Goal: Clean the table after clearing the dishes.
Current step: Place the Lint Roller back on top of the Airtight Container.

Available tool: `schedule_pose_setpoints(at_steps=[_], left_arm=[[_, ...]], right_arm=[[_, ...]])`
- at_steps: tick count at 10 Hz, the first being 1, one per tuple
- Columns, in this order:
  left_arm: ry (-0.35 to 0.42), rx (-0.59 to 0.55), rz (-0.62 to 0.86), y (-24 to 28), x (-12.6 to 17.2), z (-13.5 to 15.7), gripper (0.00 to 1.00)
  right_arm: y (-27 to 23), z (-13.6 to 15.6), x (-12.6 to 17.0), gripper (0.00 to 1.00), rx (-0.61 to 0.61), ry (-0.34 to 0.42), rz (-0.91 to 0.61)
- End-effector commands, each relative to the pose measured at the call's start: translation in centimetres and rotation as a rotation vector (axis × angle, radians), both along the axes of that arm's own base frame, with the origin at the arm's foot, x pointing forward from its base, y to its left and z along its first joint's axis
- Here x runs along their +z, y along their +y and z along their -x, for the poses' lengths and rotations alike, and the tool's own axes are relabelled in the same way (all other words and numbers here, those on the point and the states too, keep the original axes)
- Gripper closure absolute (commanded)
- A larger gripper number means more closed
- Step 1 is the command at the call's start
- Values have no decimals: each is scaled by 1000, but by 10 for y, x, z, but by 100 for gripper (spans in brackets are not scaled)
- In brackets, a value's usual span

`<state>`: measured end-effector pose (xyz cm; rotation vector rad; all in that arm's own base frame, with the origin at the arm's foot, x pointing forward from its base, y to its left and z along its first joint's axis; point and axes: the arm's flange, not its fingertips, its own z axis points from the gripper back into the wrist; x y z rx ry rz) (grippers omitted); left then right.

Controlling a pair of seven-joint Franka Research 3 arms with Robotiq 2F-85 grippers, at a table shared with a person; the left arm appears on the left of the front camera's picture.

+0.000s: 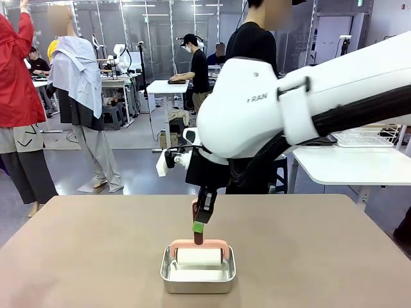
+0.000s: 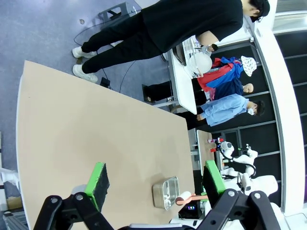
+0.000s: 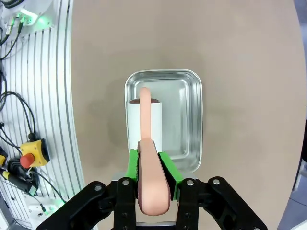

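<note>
Presently the right claw [image 1: 200, 221] points straight down above the table [image 1: 96, 256], clenched on the pink handle of a lint roller [image 1: 199, 255] held above the steel pan [image 1: 196, 277]. Left claw [image 2: 153, 184] hangs released, well above the table.

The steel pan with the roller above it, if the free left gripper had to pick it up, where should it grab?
Probably the pan's raised rim on a bare long side, one finger inside, one outside, from above. The roller and the right gripper, shut on its pink handle, crowd the far side; the left gripper is open.

beige table [image 1: 96, 256], steel pan [image 1: 197, 279] (near edge)
</note>
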<state>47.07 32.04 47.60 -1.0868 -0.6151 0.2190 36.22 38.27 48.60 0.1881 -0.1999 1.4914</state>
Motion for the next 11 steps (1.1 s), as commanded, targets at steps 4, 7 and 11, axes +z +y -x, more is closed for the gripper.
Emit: schedule_pose_setpoints(at_steps=[4,7,11], left_arm=[[-3,-1,-9,1,2,2,0],[-3,-1,-9,1,2,2,0],[-3,-1,-9,1,2,2,0]], right_arm=[[19,-42,-28,77,-27,27,71],[18,-60,-55,77,-45,37,41],[19,-71,-85,77,-44,20,48]])
